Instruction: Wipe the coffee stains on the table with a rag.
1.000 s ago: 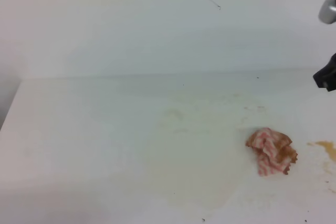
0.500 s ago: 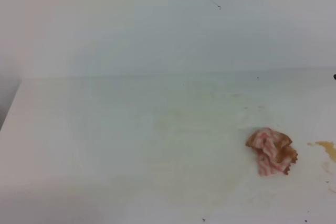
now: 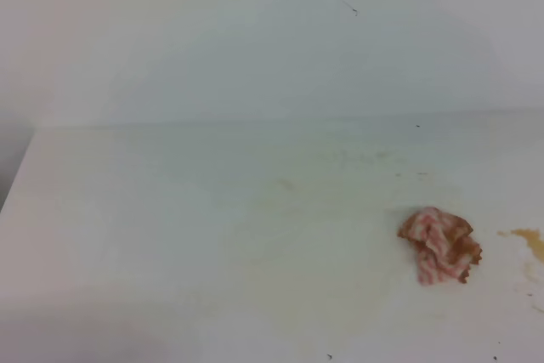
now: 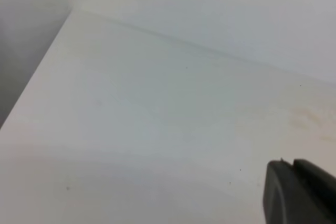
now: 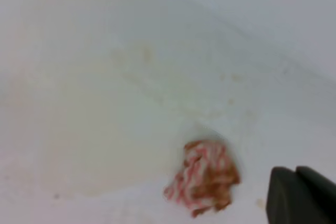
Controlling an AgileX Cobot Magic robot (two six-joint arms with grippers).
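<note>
The rag (image 3: pixel 440 246) sits crumpled on the table (image 3: pixel 212 235), right side, nothing touching it; a small coffee stain (image 3: pixel 529 239) lies just right of it; the right gripper (image 5: pixel 302 195) is closed and holds nothing; the left gripper (image 4: pixel 299 192) looks pressed together too.

We see a white tabletop (image 3: pixel 170 210) with faint yellowish smudges and a few tiny dark specks. The rag (image 3: pixel 439 246) shows pink and white stripes with orange-brown patches. An amber-brown coffee stain (image 3: pixel 530 241) marks the tabletop's right edge. The wall (image 3: pixel 255 40) behind is pale grey-white. Both claws, left (image 4: pixel 299 192) and right (image 5: pixel 302 195), look dark grey to black.
</note>
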